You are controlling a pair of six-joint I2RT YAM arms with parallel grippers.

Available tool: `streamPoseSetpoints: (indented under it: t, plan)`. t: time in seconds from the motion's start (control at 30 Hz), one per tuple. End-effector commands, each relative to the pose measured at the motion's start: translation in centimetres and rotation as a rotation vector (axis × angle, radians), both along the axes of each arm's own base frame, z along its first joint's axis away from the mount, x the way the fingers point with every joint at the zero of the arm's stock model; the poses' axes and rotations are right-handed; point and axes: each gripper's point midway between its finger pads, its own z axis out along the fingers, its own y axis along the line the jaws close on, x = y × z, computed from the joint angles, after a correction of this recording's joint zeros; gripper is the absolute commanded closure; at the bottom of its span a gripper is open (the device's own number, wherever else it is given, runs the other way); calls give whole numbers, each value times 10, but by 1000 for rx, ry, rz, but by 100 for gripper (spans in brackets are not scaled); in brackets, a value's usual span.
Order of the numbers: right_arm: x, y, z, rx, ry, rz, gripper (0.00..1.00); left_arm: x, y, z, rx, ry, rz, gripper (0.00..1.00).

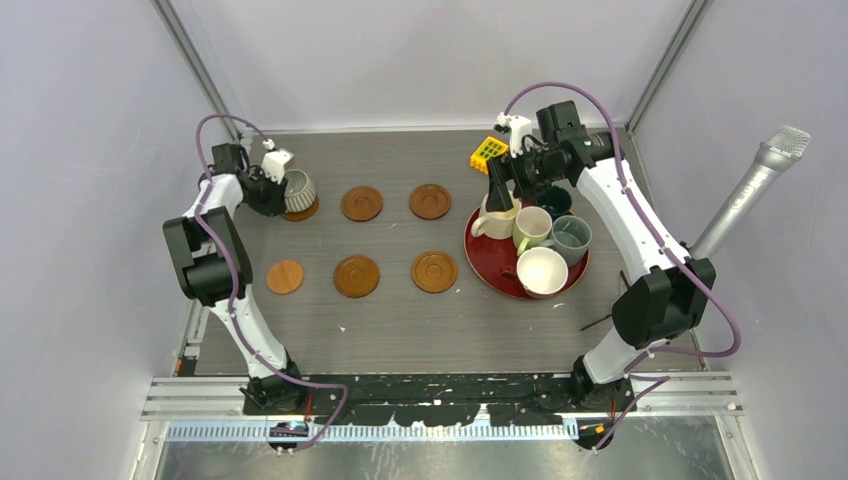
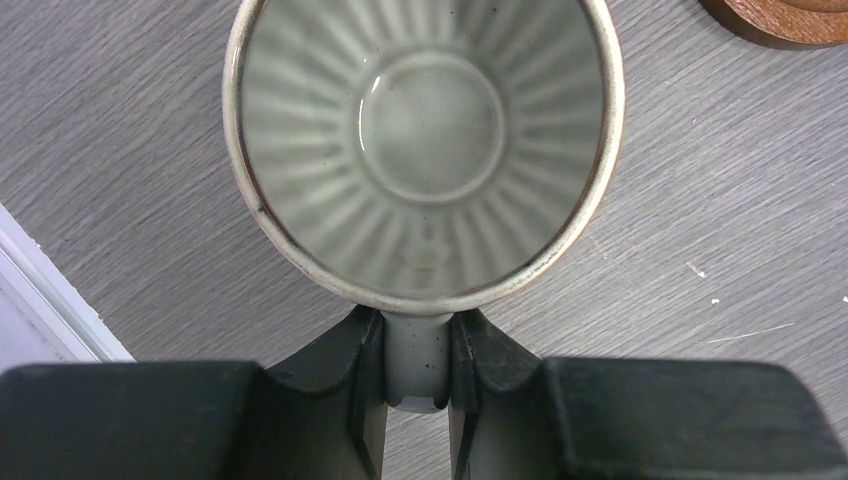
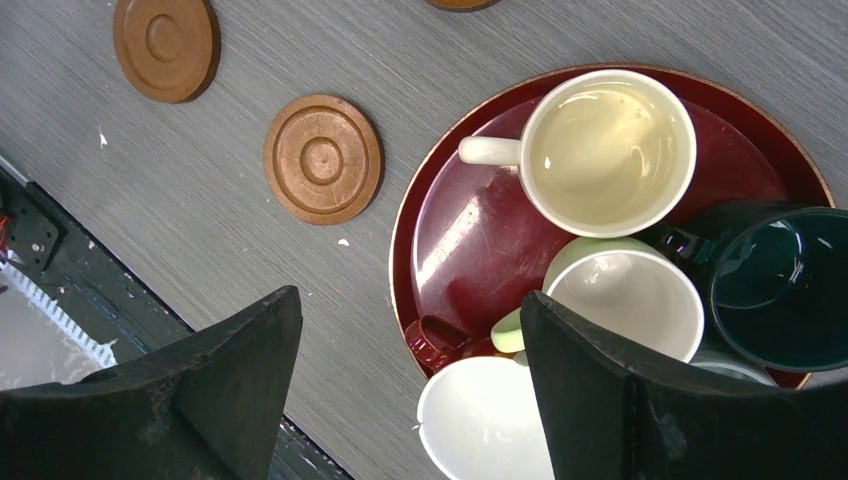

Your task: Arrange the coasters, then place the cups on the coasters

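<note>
The ribbed grey-white mug is in the upper left of the top view, over a coaster whose edge peeks out beneath it. Whether it rests on the disc cannot be told. The left gripper is pinched tight on the mug's handle.

Five more coasters lie bare in two rows across the middle. Right of them the red tray carries five cups, crowded together: cream, pale green, grey, dark teal and a white-lined one. The right gripper hangs above the tray, fingers spread wide with nothing between them.

Everything lies on a grey wood-grain table flecked with white specks. A yellow gridded block sits at its far edge. Pale walls enclose it, with metal posts at the corners. A silver microphone leans in at the right.
</note>
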Motion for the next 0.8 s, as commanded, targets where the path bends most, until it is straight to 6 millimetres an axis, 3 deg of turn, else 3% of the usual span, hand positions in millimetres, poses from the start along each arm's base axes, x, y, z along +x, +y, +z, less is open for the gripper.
streamPoseSetpoints:
  t: [0.0,0.77]
  plan:
    - [9,3,17,2,-64,10,15,25,3,31,5,-118,-38,100]
    - [14,6,15,5,-56,11,15,9,10,15,42,-72,-56,97]
